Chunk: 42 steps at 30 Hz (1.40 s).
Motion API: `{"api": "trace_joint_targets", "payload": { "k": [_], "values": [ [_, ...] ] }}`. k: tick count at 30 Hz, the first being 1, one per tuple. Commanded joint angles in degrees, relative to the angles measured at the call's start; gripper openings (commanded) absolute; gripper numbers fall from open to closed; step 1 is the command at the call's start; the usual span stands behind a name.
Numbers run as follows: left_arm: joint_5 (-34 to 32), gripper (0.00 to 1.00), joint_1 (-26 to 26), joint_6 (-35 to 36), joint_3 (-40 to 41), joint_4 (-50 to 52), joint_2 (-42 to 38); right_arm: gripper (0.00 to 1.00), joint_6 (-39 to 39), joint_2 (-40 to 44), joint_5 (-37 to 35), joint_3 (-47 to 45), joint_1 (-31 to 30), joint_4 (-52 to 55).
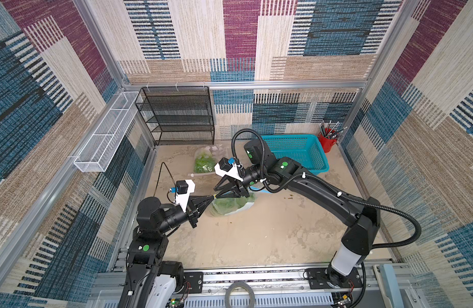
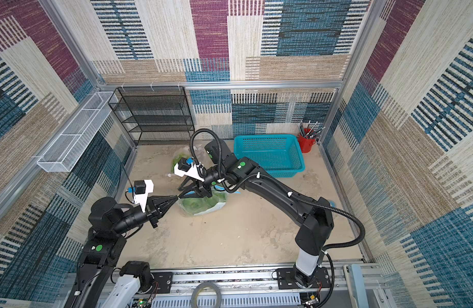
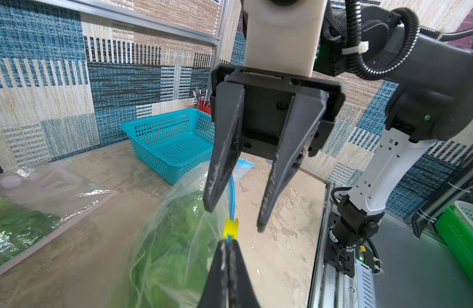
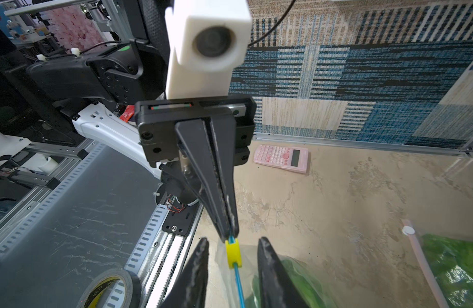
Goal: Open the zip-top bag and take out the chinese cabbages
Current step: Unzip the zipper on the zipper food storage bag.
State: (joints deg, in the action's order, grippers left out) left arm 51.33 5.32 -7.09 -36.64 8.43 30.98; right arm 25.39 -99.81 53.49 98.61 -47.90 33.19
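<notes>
The left gripper [image 3: 227,246] has its fingers pressed together on the bag [image 1: 231,206]'s zip strip [image 3: 232,192] just beside the yellow slider [image 3: 230,226], probably to anchor it. The right gripper [image 3: 234,219] stands spread astride the slider, touching nothing. The cabbages [image 3: 176,240] lie in the closed bag beyond the slider. The wrist views show that gap; in both top views the fingers are apart too.

Cabbages [image 1: 228,204] in bag [image 1: 239,211], centre; second bag [image 1: 206,152] behind, greens [image 1: 203,165] apparently inside; basket [image 1: 299,153] back-right.
</notes>
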Motion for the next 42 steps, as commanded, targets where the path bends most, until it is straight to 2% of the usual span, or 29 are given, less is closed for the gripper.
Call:
{"api": "trace_joint_targets", "payload": {
  "k": [1, 14, 16, 19, 24, 32, 42],
  "values": [
    [0.6, 0.0, 0.0, -0.5, -0.4, -1.7, -0.1, 0.32, 0.6, -0.6, 0.2, 0.9, -0.3, 0.7],
    [0.4, 0.0, 0.0, -0.4, -0.4, -1.7, -0.4, 0.19, 0.8, -1.9, -0.4, 2.0, -0.7, 1.7],
    [0.3, 0.0, 0.0, -0.4, -0.3, -1.7, -0.5, 0.14, 0.8, -1.9, -0.2, 2.1, -0.7, 1.7],
    [0.3, 0.0, 0.0, -0.4, -0.3, -1.7, -0.4, 0.0, 0.7, -2.0, -0.1, 2.2, -0.8, 1.8],
    [-0.4, 0.0, 0.0, -0.3, -0.3, -1.4, -0.9, 0.0, 1.1, -1.7, -2.1, 2.0, -0.7, 1.9],
    [-5.8, 0.0, 0.0, 1.0, -0.7, 1.2, -2.8, 0.0, 1.9, 0.7, -6.4, -0.9, -0.7, 1.0],
    [-8.2, 0.0, 0.0, 1.6, -1.0, 2.3, -3.2, 0.0, 1.6, 2.9, -8.8, -4.7, 0.2, -0.5]
  ]
}}
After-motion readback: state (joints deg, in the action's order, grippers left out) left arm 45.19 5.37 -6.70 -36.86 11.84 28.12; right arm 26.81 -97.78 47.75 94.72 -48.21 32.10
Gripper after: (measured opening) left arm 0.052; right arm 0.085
